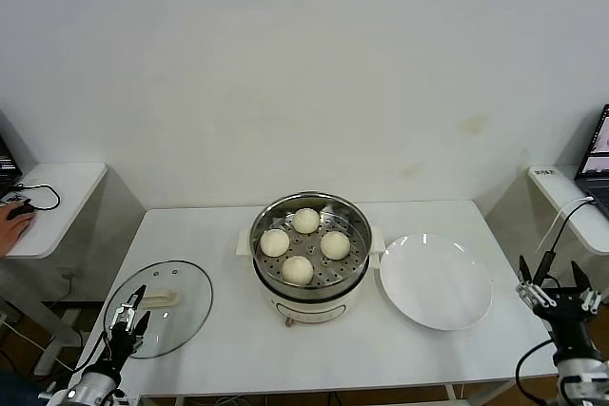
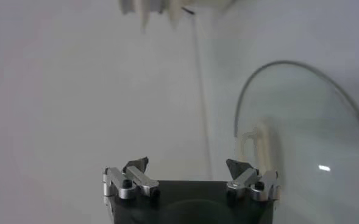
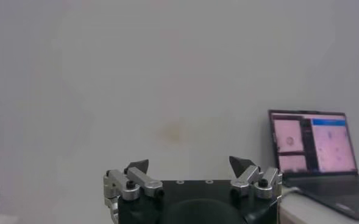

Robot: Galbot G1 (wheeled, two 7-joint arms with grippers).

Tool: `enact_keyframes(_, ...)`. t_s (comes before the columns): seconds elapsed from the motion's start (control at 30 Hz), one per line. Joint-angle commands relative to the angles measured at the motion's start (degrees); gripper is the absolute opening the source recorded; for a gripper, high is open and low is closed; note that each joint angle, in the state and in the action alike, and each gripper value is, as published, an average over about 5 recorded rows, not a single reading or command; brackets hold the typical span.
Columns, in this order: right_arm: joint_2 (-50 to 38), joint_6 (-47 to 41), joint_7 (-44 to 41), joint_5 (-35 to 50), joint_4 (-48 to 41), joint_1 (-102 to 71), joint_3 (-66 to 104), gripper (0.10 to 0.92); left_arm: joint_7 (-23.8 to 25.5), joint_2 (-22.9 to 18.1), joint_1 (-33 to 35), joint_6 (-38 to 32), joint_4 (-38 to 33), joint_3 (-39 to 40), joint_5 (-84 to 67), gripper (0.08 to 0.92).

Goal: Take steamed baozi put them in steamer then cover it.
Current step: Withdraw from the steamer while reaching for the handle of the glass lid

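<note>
Both my grippers, left [image 1: 127, 314] and right [image 1: 557, 284], hang spread wide. Four buns [image 1: 304, 244] sit in the steamer [image 1: 357, 221]. Lid [image 1: 176, 316] lies left of it.

- Your head camera looks forward and down from above the white table [image 1: 219, 235], far enough back to take in the steamer [image 1: 310, 252], the plate [image 1: 436, 280] and both claws at the near edge.
- Your left wrist camera sits just behind the open left gripper [image 2: 187, 167] and looks past it, close onto the glass cover [image 2: 307, 140]; the head view shares that cover [image 1: 159, 308].
- Your right wrist camera sits behind the open right gripper [image 3: 189, 165], facing the wall [image 3: 167, 73] and a laptop [image 3: 316, 155] well beyond the claw.
</note>
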Motion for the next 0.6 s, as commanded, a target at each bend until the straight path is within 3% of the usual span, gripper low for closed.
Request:
enact_keyframes(0.03, 3.21, 0.45, -0.11, -0.40, 1.44, -3.33, 2.37, 0.823, 0.40, 2.51, -8.01, -0.23, 8.77, 3.89, 3.66, 0.823)
enact_keyframes(0.6, 5.43, 0.89, -0.28, -1.70, 2.12, -4.88, 2.05, 0.823, 1.58, 3.23, -18.10, -0.37, 15.98, 7.14, -0.12, 0.823)
